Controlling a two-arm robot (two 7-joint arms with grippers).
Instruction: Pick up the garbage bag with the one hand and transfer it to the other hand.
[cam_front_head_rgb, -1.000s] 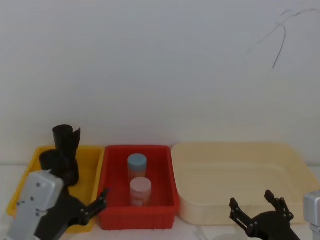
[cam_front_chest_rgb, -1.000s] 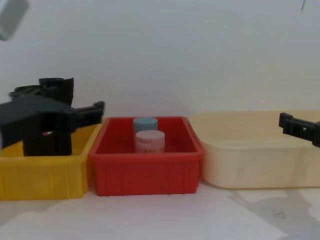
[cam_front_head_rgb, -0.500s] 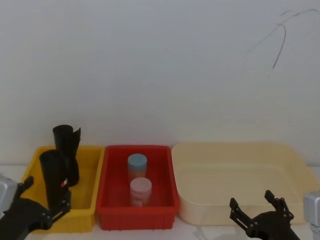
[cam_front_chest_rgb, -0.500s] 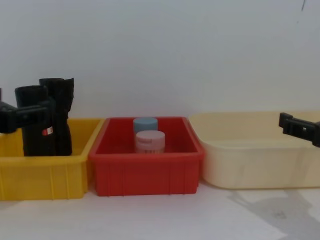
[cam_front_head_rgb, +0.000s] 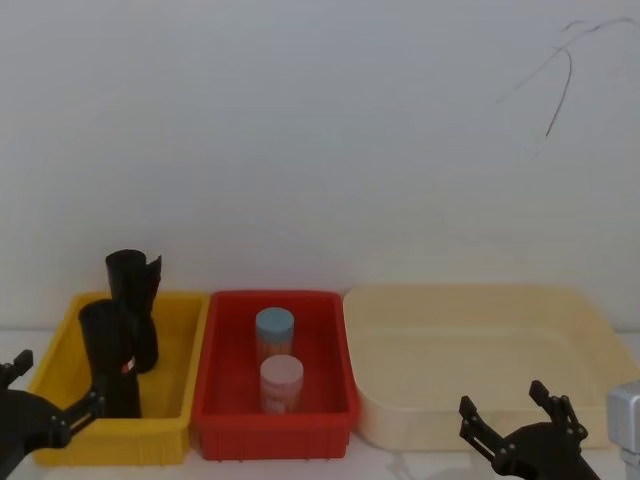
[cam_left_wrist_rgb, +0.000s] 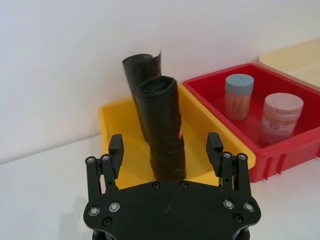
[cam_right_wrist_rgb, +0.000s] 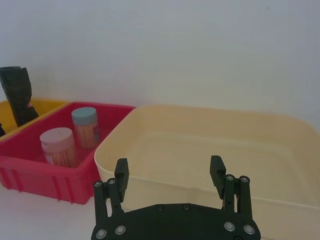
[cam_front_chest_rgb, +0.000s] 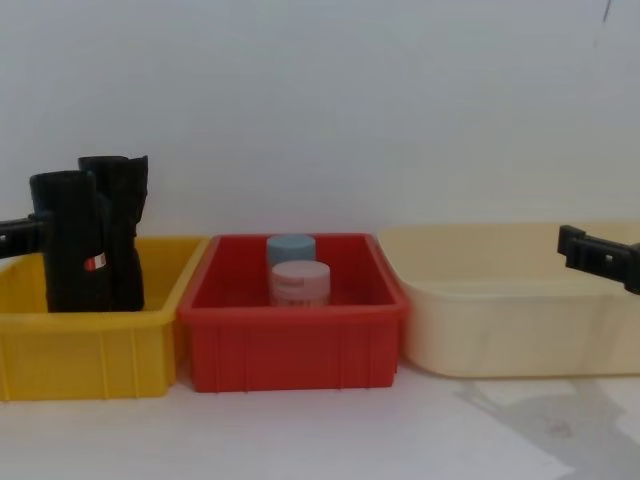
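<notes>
Left gripper hovers at the table's front left corner, low before the front wall of the yellow tray. Its fingers are spread wide and hold nothing. It faces the garbage bag, which lines up with the gap between the fingers but stands beyond their tips, untouched.

The garbage bag stands upright in the yellow tray, near its front edge, with its red-and-white label facing the red tray. A second black roll stands upright just behind it, toward the tray's back edge.

Next along is the red tray, with a blue-lidded jar at the back and a pink-lidded jar just in front of it.

Beside that sits the cream tray.

At the table's front right corner the right gripper hangs before the cream tray's front edge, fingers wide apart, gripping nothing.
</notes>
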